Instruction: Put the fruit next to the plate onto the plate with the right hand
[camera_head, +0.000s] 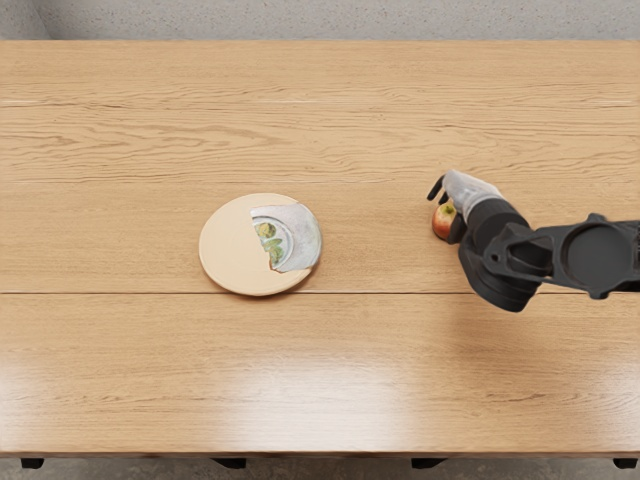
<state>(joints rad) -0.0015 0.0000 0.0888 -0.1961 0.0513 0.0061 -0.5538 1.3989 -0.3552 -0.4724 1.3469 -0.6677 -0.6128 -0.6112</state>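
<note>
A round tan plate (232, 255) lies near the middle of the wooden table, with a grey patterned patch showing green bits on its right half. A small red and yellow fruit (443, 219) sits on the table well to the right of the plate. My right hand (450, 205) comes in from the right edge and is at the fruit, its fingers curled around it from above and behind. Part of the fruit is hidden by the hand. The left arm does not show.
The wooden table (320, 380) spans the whole view, with a seam running across it just below the plate. My dark right forearm (545, 255) lies low over the table at the right.
</note>
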